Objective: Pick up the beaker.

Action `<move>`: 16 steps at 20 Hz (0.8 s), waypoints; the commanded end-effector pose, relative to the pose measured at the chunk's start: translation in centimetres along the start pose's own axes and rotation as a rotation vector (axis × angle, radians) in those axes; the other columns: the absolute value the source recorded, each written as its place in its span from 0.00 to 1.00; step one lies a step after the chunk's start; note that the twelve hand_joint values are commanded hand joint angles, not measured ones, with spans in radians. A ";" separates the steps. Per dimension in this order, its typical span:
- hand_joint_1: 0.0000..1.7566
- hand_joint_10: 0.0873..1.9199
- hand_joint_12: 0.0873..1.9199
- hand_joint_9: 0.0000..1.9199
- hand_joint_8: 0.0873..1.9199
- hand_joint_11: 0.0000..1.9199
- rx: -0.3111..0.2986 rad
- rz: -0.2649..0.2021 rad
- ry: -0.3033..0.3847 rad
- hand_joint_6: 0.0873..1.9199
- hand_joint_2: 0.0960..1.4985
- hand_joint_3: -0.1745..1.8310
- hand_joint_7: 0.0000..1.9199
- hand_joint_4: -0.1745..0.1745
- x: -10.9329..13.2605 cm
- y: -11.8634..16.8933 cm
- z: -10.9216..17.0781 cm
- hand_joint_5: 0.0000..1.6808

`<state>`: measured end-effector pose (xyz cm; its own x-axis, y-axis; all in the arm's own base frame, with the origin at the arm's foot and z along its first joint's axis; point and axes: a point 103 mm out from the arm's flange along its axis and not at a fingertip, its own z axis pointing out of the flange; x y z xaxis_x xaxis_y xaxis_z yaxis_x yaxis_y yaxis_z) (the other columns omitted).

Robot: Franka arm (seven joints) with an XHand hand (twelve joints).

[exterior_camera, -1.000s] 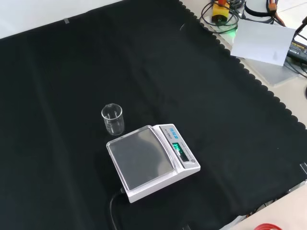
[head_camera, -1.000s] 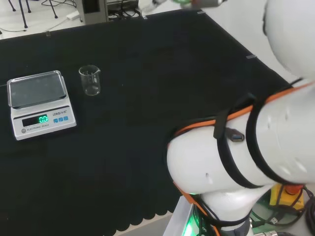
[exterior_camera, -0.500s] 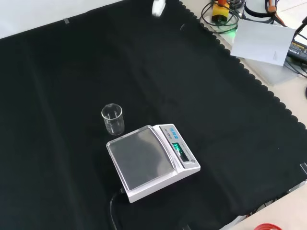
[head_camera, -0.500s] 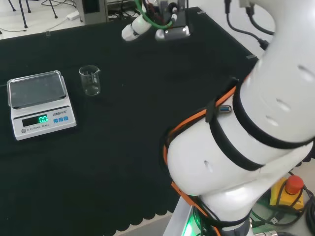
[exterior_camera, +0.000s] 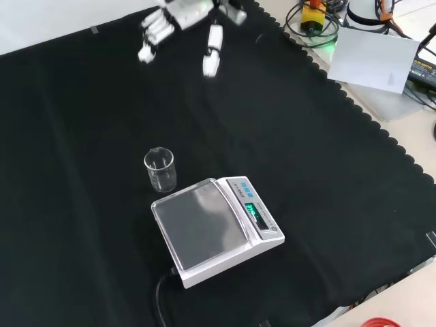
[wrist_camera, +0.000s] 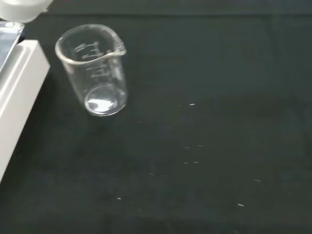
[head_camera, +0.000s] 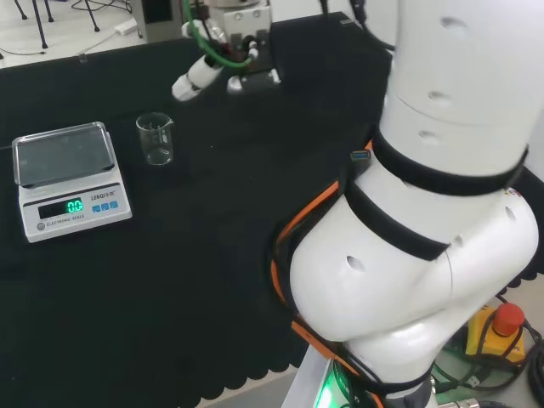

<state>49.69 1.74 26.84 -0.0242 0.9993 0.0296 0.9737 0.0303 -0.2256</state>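
Beaker, small clear glass (exterior_camera: 160, 169), empty, upright beside white scale (exterior_camera: 216, 229): we are judging it light, slippery, fragile; we are wrapping mid-wall. Black-and-white hand (exterior_camera: 178, 15) hovering open, empty.

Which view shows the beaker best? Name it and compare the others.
The wrist view: the beaker is close and large, upright, spout and printed marks plain. In the head view and front view it is small, standing beside the scale.
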 end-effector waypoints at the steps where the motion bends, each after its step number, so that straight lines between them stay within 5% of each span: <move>1: 0.37 0.43 0.81 0.10 0.32 0.00 0.010 -0.180 -0.009 0.00 0.44 0.15 0.06 0.71 9.1 7.3 3.3 0.05; 7: 0.36 0.43 0.80 0.10 0.32 0.00 0.049 -0.194 -0.052 0.00 0.44 0.15 0.06 0.71 10.7 11.4 5.2 0.04; 16: 0.32 0.43 0.79 0.09 0.33 0.00 0.168 -0.124 -0.099 0.00 0.40 0.13 0.05 0.72 7.5 12.9 9.1 0.03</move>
<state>60.31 10.28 17.83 -0.1675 0.9855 0.0276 0.9374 0.1678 -0.3052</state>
